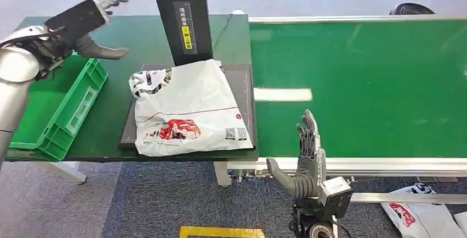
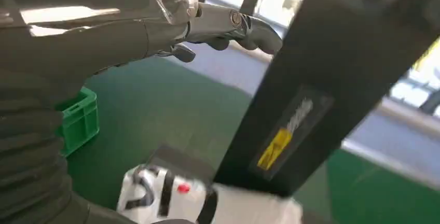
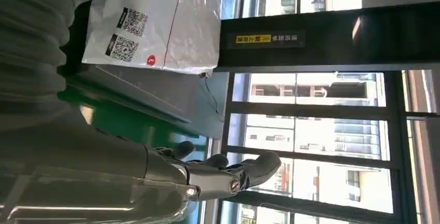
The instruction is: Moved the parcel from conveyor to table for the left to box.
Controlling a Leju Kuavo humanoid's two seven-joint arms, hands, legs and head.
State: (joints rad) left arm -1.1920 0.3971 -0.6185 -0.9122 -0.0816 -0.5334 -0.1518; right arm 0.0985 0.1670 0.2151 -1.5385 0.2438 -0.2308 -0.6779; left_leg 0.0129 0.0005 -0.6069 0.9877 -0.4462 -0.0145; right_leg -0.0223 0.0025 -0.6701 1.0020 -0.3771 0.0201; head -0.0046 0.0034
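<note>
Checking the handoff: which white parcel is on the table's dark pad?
The large white parcel below the black post; the other parcel lies on the floor at lower right.

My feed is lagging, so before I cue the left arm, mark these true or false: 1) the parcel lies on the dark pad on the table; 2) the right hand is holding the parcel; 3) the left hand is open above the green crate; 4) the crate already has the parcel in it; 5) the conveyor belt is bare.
1) True: the white parcel lies on the dark pad at the black post's foot.
2) False: the right hand is open, at the conveyor's near edge, apart from the parcel.
3) True: the left hand holds nothing, fingers spread, over the green crate.
4) False: no parcel shows in the crate.
5) True.
</note>
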